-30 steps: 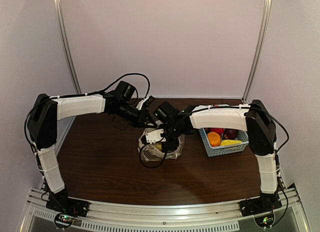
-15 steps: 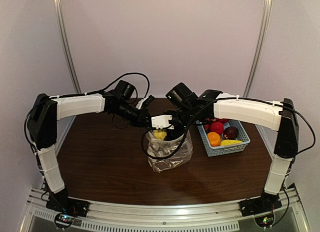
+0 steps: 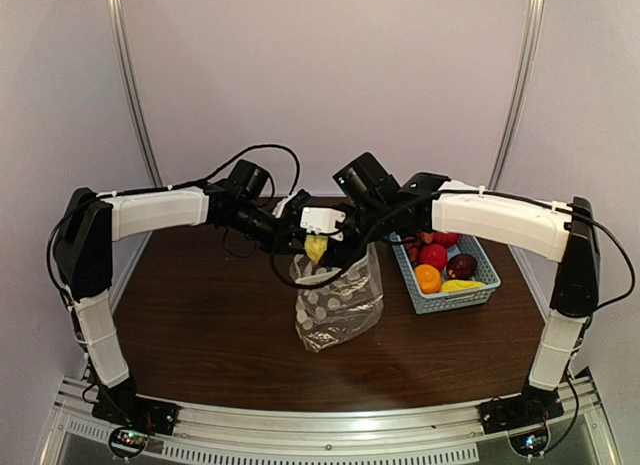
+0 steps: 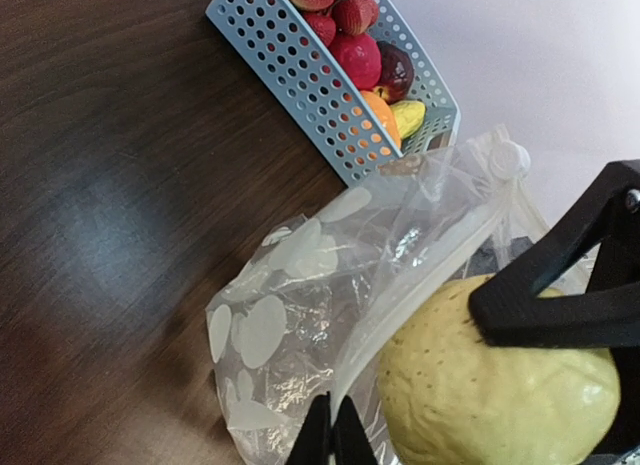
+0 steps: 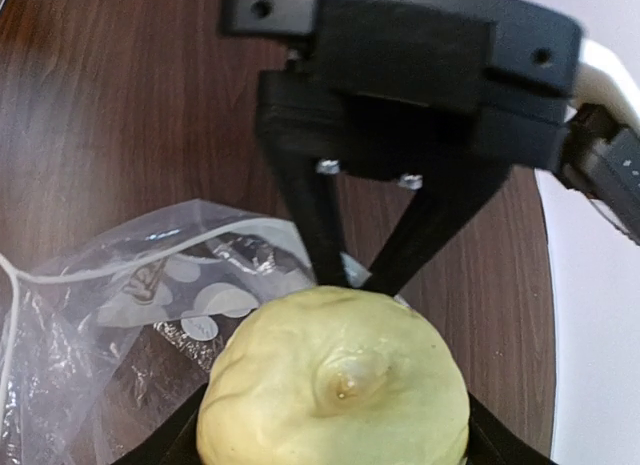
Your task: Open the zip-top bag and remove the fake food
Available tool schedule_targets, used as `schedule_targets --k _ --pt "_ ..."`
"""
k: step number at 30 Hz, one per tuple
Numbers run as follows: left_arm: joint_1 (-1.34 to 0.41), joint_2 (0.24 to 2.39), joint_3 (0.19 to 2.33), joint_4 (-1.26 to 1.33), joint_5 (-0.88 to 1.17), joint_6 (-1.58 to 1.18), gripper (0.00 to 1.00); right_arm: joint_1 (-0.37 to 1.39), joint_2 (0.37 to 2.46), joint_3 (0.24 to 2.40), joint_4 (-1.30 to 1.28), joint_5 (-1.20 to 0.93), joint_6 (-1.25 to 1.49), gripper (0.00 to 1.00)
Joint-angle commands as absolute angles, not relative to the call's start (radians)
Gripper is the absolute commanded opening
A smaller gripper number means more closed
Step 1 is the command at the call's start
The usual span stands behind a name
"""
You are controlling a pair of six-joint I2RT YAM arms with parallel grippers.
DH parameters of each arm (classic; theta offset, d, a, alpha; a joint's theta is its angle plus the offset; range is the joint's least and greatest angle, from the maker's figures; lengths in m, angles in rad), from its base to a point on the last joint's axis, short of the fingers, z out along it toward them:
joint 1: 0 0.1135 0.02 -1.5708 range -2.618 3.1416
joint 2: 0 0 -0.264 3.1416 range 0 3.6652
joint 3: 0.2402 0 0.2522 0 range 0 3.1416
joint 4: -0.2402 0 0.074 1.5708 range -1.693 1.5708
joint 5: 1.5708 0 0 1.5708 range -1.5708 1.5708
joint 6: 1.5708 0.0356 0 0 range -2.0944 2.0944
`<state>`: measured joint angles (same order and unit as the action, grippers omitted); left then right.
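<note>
Here, yellow fruit (image 5: pixel 335 385) is clamped in right jaws, bag (image 3: pixel 335 305) rim pinched in left jaws, above dark wood surface (image 3: pixel 200 315).

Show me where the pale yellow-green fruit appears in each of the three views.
Top external: the yellow-green fruit is near the centre, at the mouth of the zip-top bag.
Left wrist: lower right corner.
Right wrist: bottom centre, large.
Shared landmark: that dotted bag, beside the fruit in every view.
</note>
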<state>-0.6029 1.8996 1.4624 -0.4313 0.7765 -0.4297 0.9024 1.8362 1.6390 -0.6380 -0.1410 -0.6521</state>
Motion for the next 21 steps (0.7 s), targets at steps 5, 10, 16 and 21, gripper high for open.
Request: schedule_targets --k 5,10,16,21 --pt "-0.594 1.837 1.480 -0.421 0.801 -0.434 0.00 0.896 1.848 1.741 -0.648 -0.164 -0.539 0.68" --pt "-0.594 1.833 1.478 -0.421 0.800 -0.434 0.00 0.885 1.811 1.780 -0.669 -0.312 -0.524 0.68" --pt "-0.594 1.835 1.476 -0.420 0.798 -0.434 0.00 0.846 1.800 1.943 -0.729 -0.468 -0.450 0.68" --pt "-0.594 1.833 1.476 -0.419 0.785 -0.427 0.00 0.829 1.760 1.932 -0.768 -0.433 -0.483 0.68"
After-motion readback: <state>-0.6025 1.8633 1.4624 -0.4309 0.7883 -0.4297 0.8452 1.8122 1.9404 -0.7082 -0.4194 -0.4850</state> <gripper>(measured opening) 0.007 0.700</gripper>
